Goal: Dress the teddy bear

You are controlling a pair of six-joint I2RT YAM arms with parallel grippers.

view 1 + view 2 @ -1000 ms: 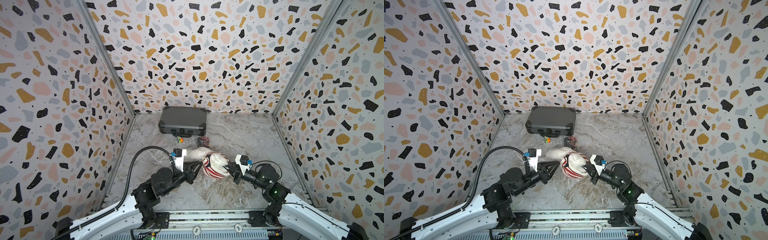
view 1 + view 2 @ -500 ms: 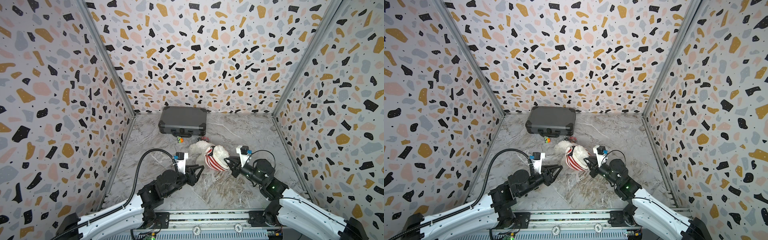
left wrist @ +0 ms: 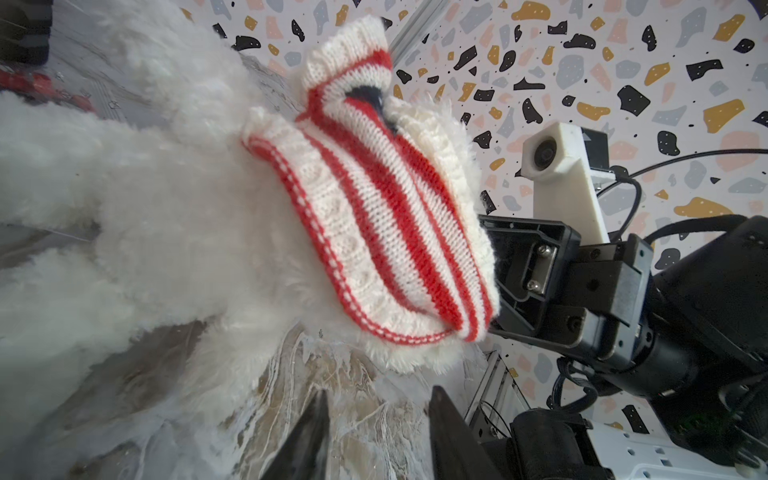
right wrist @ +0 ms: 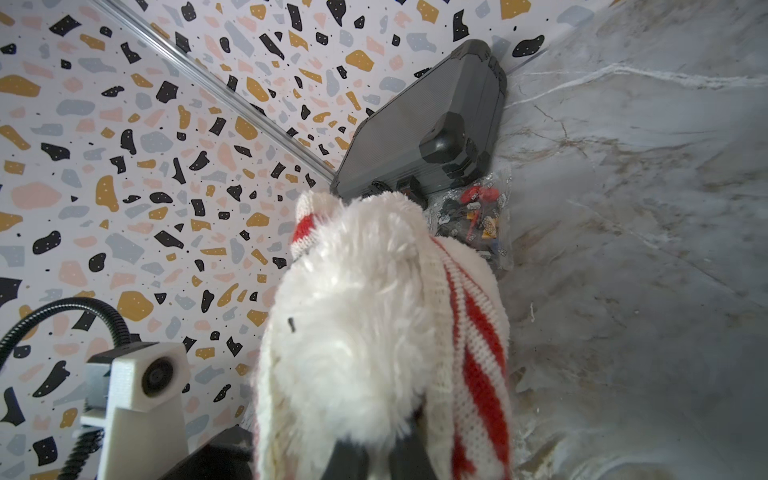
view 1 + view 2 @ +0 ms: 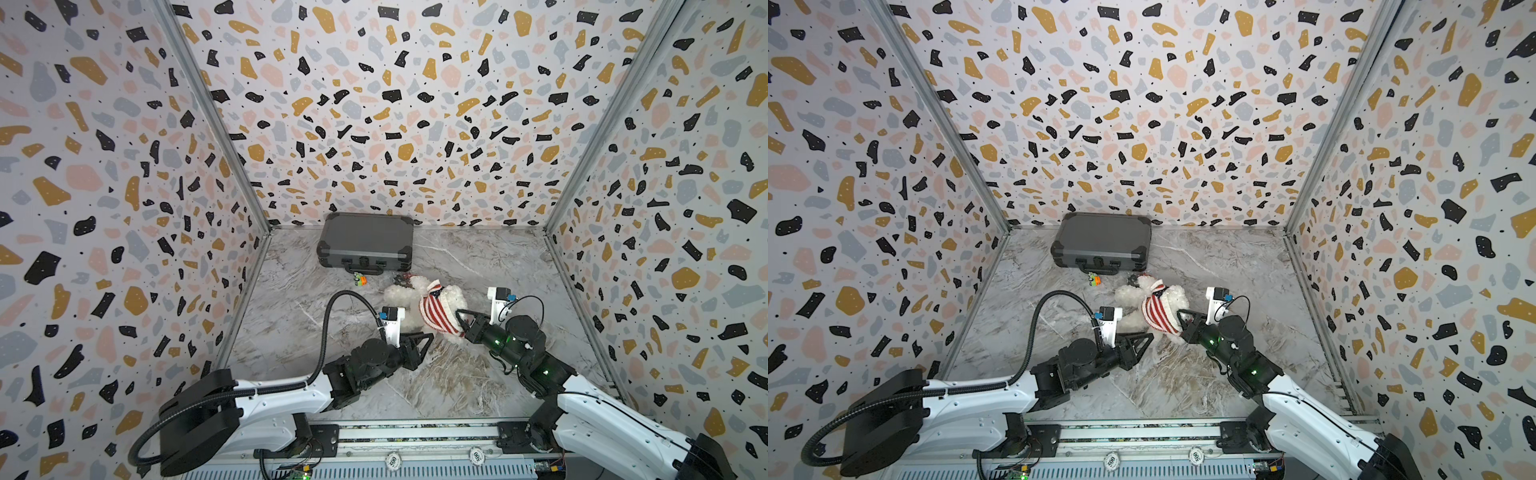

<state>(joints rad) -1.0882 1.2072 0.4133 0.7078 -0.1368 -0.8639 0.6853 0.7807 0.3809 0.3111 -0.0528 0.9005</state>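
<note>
Marble tabletop (image 5: 478,257), terrazzo walls. Bear (image 5: 399,293) lies mid-tabletop, in front of case (image 5: 365,241) at back edge. Striped sweater (image 5: 436,316) on but bunched round upper body; one sleeve looks empty. Right gripper (image 5: 460,319) pinched shut on sweater edge. Left gripper (image 5: 426,337) part-open, empty, just beside bear. Likely left: thread arms, pull hem down.

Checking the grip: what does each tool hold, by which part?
The right tool pinches the striped sweater at its edge on the teddy bear; left tool empty, open.
</note>
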